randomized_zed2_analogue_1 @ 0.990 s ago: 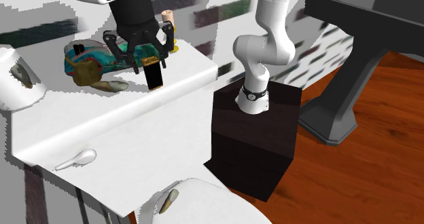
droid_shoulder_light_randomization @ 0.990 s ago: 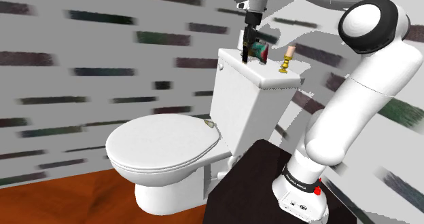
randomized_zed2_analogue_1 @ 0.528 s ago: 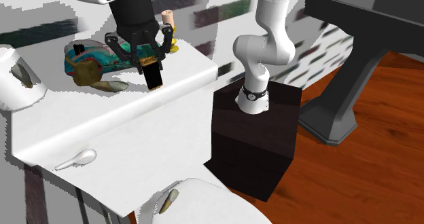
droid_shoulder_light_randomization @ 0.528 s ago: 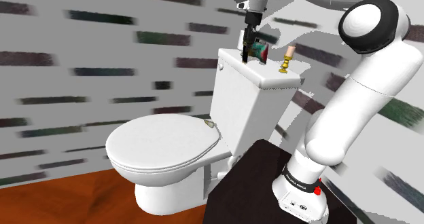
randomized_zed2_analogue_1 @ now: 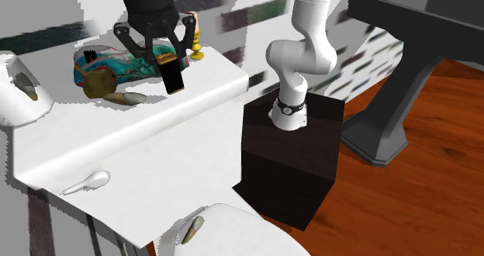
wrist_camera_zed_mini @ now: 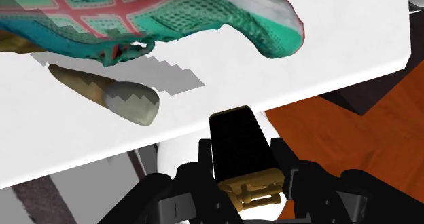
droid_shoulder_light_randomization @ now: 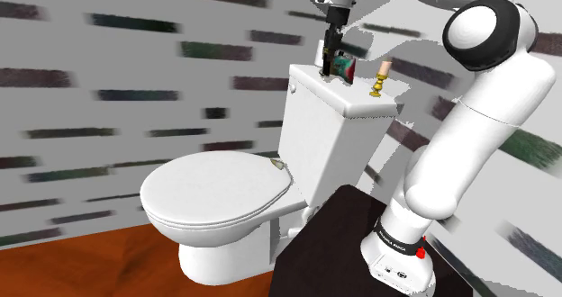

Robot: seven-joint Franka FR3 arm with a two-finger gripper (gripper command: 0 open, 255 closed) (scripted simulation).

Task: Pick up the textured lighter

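The jaws are clamped on the black, gold-capped lighter — it hangs between them, gold end uppermost, over the white toilet tank lid. Just beyond the jaws lies a teal sneaker.

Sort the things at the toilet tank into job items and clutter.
Job: black lighter, clasped in the gripper.
Lying about: teal shoe, candle in gold holder, tapered brown-grey piece.
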